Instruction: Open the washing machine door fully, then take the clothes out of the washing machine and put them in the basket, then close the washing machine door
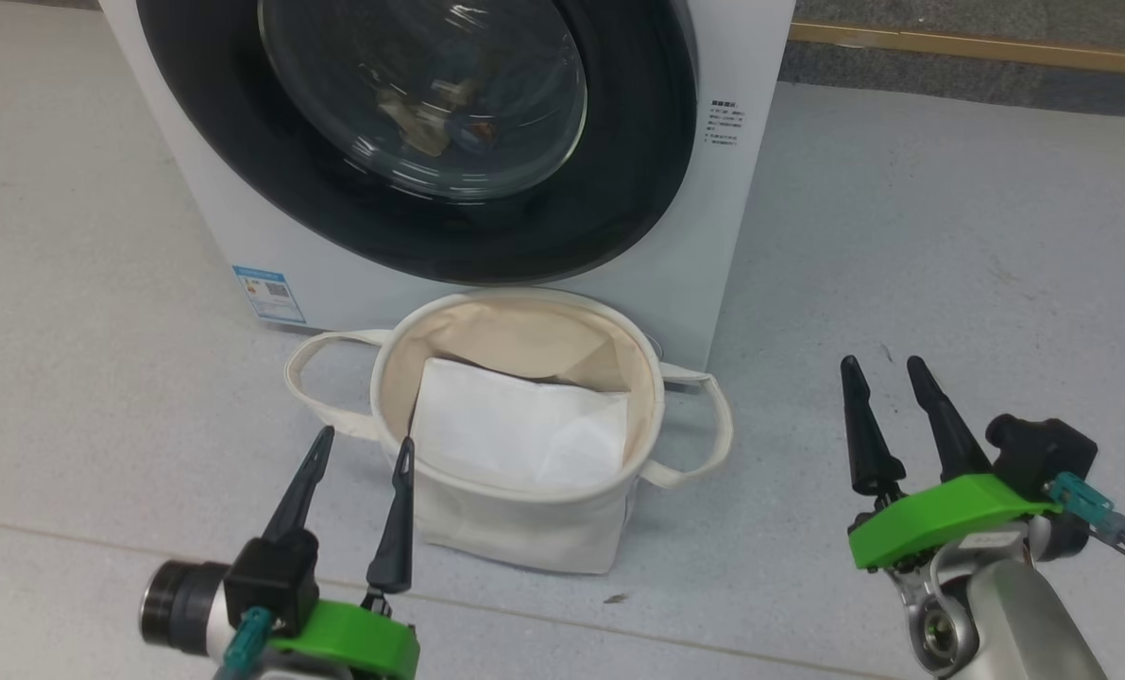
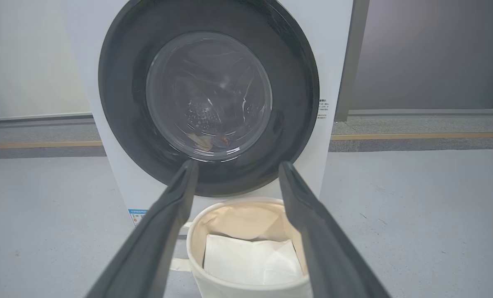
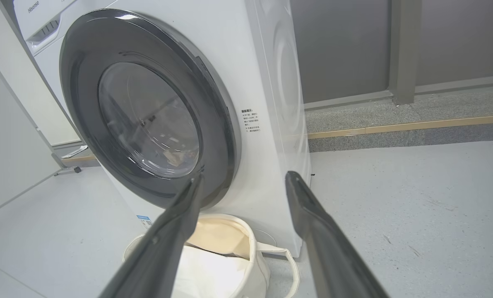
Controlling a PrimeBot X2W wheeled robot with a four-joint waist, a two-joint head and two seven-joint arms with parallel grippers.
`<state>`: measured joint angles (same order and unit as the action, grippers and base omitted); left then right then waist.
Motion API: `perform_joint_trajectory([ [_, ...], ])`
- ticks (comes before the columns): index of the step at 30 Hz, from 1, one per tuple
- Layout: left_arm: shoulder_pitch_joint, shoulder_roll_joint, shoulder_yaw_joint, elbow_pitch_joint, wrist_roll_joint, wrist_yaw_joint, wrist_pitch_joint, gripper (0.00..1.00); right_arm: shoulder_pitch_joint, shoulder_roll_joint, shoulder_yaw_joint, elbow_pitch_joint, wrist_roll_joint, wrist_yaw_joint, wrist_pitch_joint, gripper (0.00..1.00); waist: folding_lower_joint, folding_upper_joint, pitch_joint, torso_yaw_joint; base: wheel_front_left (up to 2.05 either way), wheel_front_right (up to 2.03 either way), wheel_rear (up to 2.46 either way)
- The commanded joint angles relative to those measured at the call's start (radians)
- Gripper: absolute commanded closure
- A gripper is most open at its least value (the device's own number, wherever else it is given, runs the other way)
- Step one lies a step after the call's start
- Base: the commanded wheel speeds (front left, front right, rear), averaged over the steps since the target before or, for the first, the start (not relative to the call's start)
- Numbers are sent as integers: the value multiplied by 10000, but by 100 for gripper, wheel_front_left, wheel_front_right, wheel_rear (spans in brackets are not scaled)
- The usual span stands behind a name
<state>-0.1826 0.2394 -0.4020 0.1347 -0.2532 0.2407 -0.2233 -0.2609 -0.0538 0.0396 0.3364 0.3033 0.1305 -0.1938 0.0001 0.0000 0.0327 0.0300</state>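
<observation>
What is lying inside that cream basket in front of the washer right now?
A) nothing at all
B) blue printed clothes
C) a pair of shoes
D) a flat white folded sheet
D: a flat white folded sheet lies in the basket, and the washing machine door is shut.

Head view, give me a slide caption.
Open left gripper and open right gripper flank the canvas basket holding a folded white sheet before the closed washing machine door.

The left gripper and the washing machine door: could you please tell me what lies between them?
The cream basket, holding a folded white sheet, stands between the left gripper and the door, as the head view shows.
</observation>
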Motion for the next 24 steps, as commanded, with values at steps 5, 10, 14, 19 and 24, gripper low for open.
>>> perform_joint_trajectory([
  [5,-223,19,432,-521,622,171,-274,0,-630,36,254,-291,-64,2,-186,0,0,0,18,9,0,0,0],
  [10,-157,-76,593,-693,896,202,-385,0,-714,33,372,-421,-281,2,-385,0,0,0,54,3,0,0,0],
  [14,-104,-173,756,-713,910,73,-385,0,-694,34,373,-434,-291,2,-448,0,0,0,127,-17,0,0,0],
  [19,-107,-286,934,-737,974,-61,-385,0,-755,34,355,-429,-273,2,-483,0,0,0,251,-36,0,0,0],
  [24,-106,-404,1071,-832,1102,-179,-385,0,-792,35,309,-426,-291,2,-505,0,0,0,331,-28,0,0,0],
])
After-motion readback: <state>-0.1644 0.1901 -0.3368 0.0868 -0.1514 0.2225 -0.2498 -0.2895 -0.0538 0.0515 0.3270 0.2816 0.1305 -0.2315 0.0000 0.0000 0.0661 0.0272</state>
